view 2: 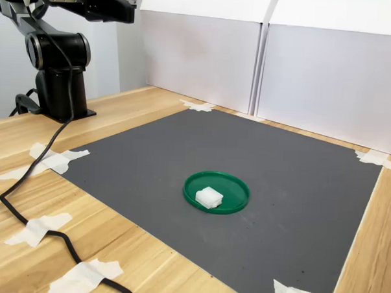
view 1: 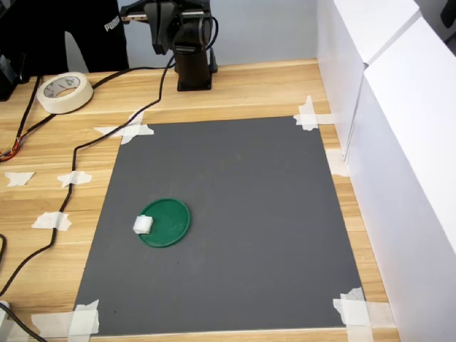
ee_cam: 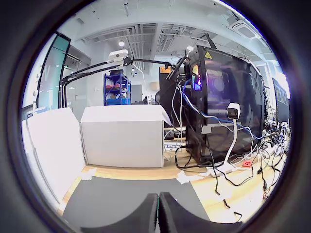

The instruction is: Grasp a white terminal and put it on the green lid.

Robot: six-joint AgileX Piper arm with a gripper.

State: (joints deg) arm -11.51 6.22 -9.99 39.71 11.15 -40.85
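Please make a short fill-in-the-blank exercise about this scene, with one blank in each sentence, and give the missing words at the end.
1. The white terminal rests on the ____ lid.
2. The lid lies on a dark ____ mat taped to the wooden table.
3. In the wrist view, the gripper fingers are ____ and hold nothing.
4. In the first exterior view, a roll of white ____ lies on the table, off the mat.

Missing words: green; grey; closed; tape

the arm (view 2: 56, 56) sits folded back over its base, fingers (ee_cam: 146, 216) pressed together (nothing between them).
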